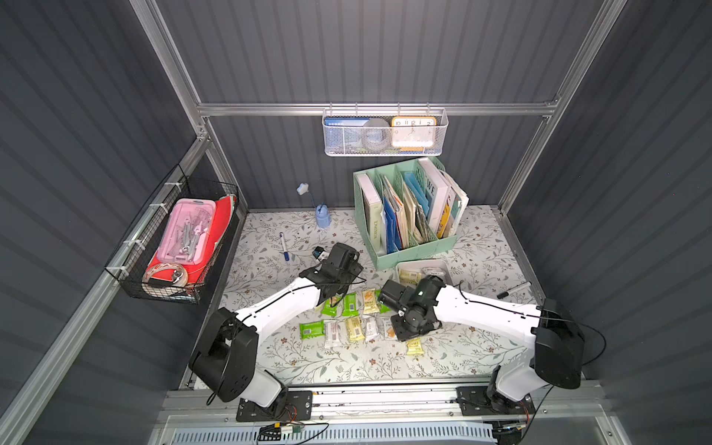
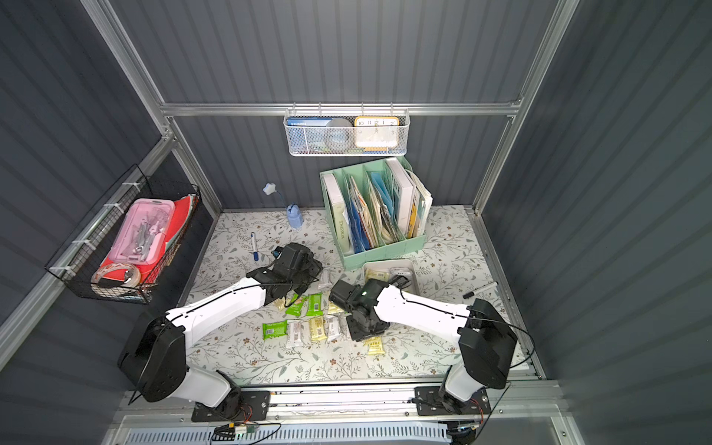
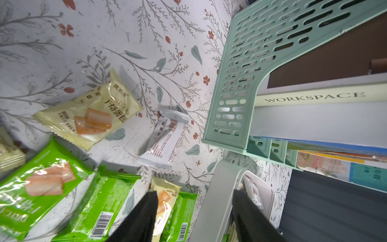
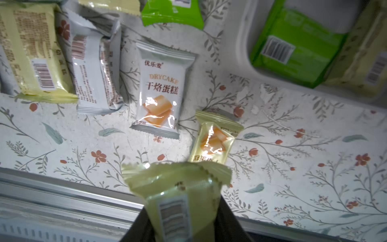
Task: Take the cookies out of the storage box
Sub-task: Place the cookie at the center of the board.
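The storage box (image 1: 400,266) is a shallow light-grey tray in front of the organiser, and a few cookies (image 1: 409,276) lie in it. Several green, pale yellow and silver cookies (image 1: 312,329) lie in rows on the floral table in both top views (image 2: 274,329). My left gripper (image 3: 194,192) is open, its two black fingers above the table to the left of the box. A packet (image 3: 253,192) lies inside the box. My right gripper (image 4: 184,220) is shut on a pale yellow cookie packet (image 4: 178,199), held above the table near the front rail. The box (image 4: 240,48) holds a green packet (image 4: 293,52).
A tall mint-green file organiser (image 1: 408,231) stands right behind the box. A blue pen (image 1: 284,246), a small blue lamp (image 1: 323,217) and a black marker (image 1: 514,289) lie on the table. A black wire basket (image 1: 173,239) hangs on the left wall, a white mesh basket (image 1: 385,133) on the back rail.
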`<state>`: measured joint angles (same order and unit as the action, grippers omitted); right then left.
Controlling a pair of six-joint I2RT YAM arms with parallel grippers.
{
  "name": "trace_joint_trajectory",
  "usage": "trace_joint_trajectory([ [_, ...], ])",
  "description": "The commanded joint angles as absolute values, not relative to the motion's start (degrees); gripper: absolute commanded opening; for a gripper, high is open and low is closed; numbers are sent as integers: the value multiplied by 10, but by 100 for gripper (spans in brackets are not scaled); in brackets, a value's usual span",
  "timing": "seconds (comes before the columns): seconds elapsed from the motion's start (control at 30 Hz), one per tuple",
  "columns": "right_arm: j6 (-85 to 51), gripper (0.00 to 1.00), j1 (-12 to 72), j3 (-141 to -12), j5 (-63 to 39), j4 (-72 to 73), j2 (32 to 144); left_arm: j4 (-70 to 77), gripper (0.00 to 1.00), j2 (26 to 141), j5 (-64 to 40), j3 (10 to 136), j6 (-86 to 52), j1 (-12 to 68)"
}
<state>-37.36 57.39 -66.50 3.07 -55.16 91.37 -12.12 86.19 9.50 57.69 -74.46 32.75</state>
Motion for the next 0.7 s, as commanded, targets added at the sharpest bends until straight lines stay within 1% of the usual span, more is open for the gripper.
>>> trace_joint_trajectory([
  [0.0, -405, 38, 587, -661, 19, -528, 936, -144, 62, 842, 111, 568, -754, 328],
  [0.17, -411, 38, 602, -646, -8, -494, 960, -157, 62, 835, 116, 564, -759, 329],
  [0.5, -417, 38, 613, -632, -21, -476, 1002, -170, 62, 821, 125, 557, -766, 329],
  [0.67, -420, 45, 615, -627, -21, -472, 1013, -171, 62, 822, 125, 559, -765, 328],
])
